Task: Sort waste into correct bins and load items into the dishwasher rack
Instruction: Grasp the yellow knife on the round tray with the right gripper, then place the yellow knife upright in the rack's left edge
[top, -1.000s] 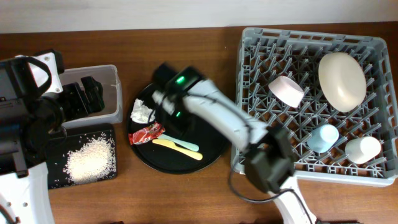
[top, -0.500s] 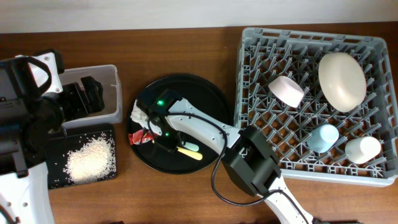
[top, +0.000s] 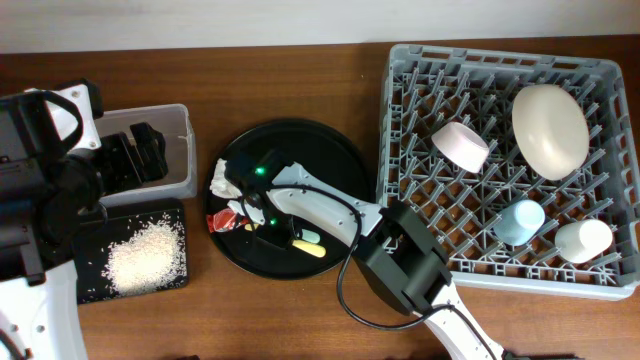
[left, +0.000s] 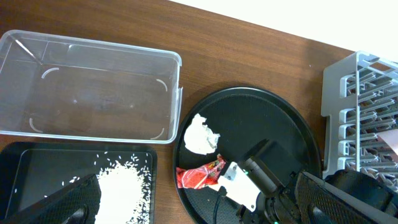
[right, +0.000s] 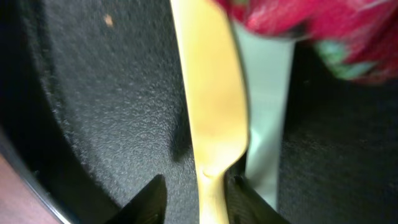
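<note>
**On the round black tray (top: 325, 145), the right gripper (right: 198, 202) is straddling the yellow knife (right: 208, 112)**

The right arm is reaching across the middle of the table (top: 300, 80) and down onto the tray's front left part. Its fingers (right: 149, 199) are standing narrow on either side of the yellow knife's handle. One is sitting right against the handle, while a strip of dark tray is showing between the other and the handle, so the grip is not complete. The mint green knife (right: 267, 112) is lying just beside the yellow one, and the red wrapper (right: 311, 31) is overlapping the ends of both. The white tissue (top: 226, 178) is sitting near the tray's left rim, just behind the wrapper.

The left gripper (top: 140, 152) is hanging over the clear tub (top: 186, 150) near the table's left edge. Its fingers (left: 68, 202) are spread wide and holding nothing. In front of the tub, toward the front left corner, the black rectangular tray (top: 90, 285) is carrying the rice grains (top: 145, 255).

The dishwasher rack (top: 386, 150) is filling the right side of the table. The cream bowl-plate (top: 550, 130) is leaning near the rack's back right corner, with the pinkish-white bowl (top: 460, 146) tilted to its left. The light blue cup (top: 521, 220) and the white cup (top: 583, 240) are sitting side by side near the front right corner.
</note>
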